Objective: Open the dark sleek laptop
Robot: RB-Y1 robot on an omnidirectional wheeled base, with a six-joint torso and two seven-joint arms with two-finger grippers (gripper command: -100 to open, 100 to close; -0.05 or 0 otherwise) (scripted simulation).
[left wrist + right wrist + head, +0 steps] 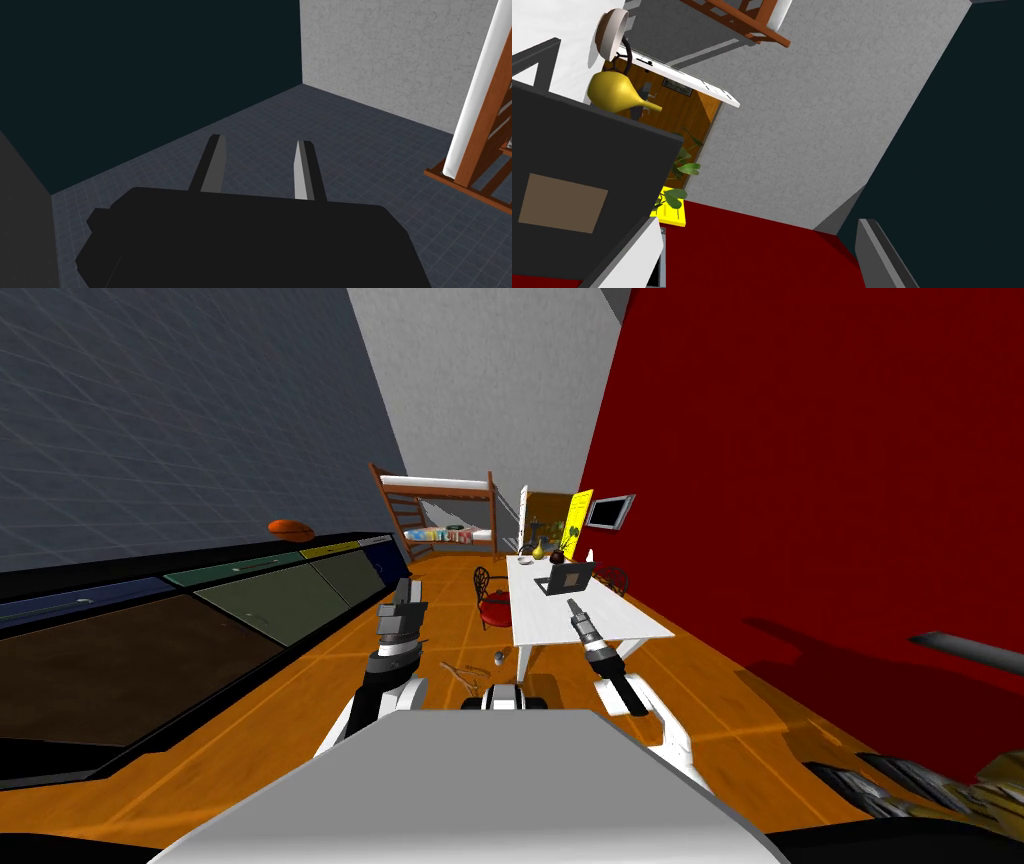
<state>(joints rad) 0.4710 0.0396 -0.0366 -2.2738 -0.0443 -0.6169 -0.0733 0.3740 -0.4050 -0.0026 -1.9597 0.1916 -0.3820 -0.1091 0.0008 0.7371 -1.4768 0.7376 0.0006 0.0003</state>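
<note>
Left claw [405, 588] [259, 140]: raised over the orange floor [300, 708], left of the worktop and well apart from it. Its two fingers [214, 165] stand apart with a clear gap. Nothing sits between them and they touch nothing.

Right claw [574, 606]: held over the near half of the white worktop [600, 633], aimed along its length at the laptop. How far it is open I cannot tell. From the head view I can make out no contact with the laptop.

Laptop [565, 578] [587, 150]: on the worktop's far half, about mid-width, just beyond my right claw. A dark flat panel stands upright, its broad face towards me, with a paler rectangle at its middle. The long axis runs side to side, square to the worktop's length. In the right wrist view the panel is close in front of the hand and the rectangle reads tan.

Past the laptop, at the worktop's far end: a yellow long-necked vase [538, 551] [614, 92], a bowl [609, 32] and a leafy plant [684, 167]. A red chair [495, 610] stands beside the worktop's left edge.

Room: a long low cabinet run [200, 628] lines my left, with an orange ball-like thing [290, 528] on top. A red wall [800, 488] runs close along the worktop's right side. A wooden bunk bed [440, 513] stands at the far end against a grey wall [480, 378].
</note>
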